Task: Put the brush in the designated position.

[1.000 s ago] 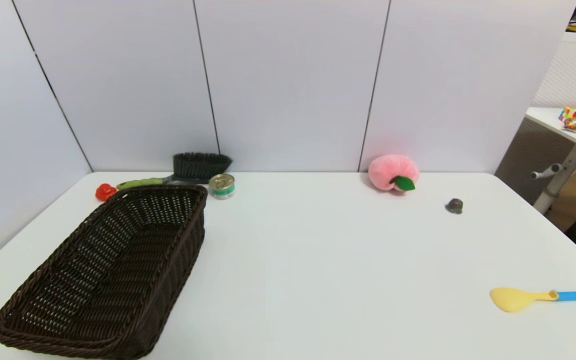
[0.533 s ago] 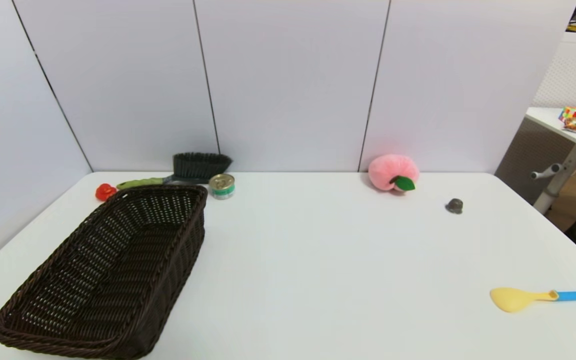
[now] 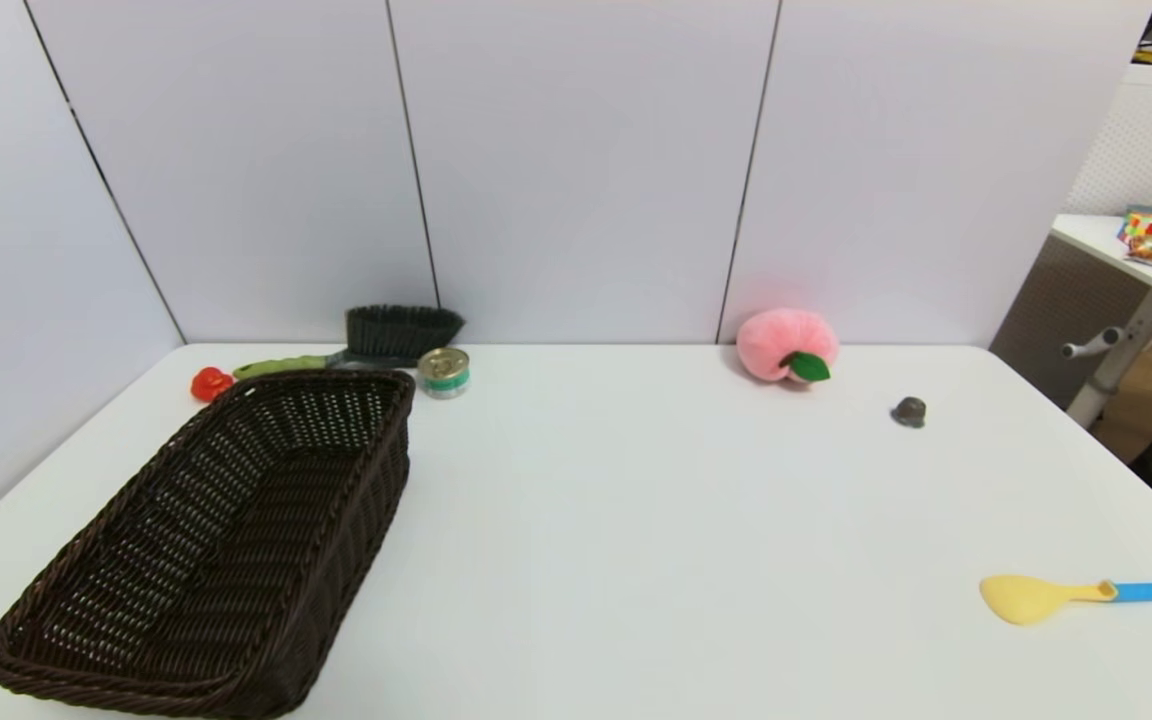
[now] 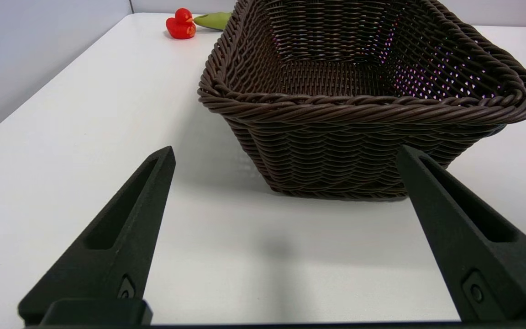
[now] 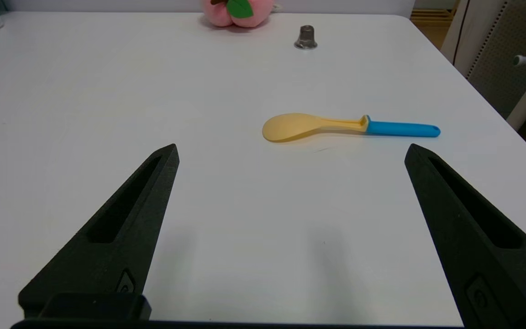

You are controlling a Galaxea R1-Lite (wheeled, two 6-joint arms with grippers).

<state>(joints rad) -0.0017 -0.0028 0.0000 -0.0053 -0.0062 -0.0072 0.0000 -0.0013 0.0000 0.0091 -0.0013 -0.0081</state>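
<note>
The brush (image 3: 376,343) lies at the back of the table against the wall, behind the basket; its black bristles point right and its lime-green handle (image 4: 213,19) points left. A dark brown wicker basket (image 3: 226,520) stands empty at the front left. My left gripper (image 4: 286,153) is open, low over the table just short of the basket's near end (image 4: 368,114). My right gripper (image 5: 290,151) is open near the front right, short of the yellow spoon. Neither arm shows in the head view.
A red toy duck (image 3: 210,383) sits left of the brush handle and a small tin can (image 3: 444,372) right of the basket's far corner. A pink plush peach (image 3: 788,345), a small grey metal piece (image 3: 908,411) and a yellow spoon with a blue handle (image 3: 1066,596) lie on the right.
</note>
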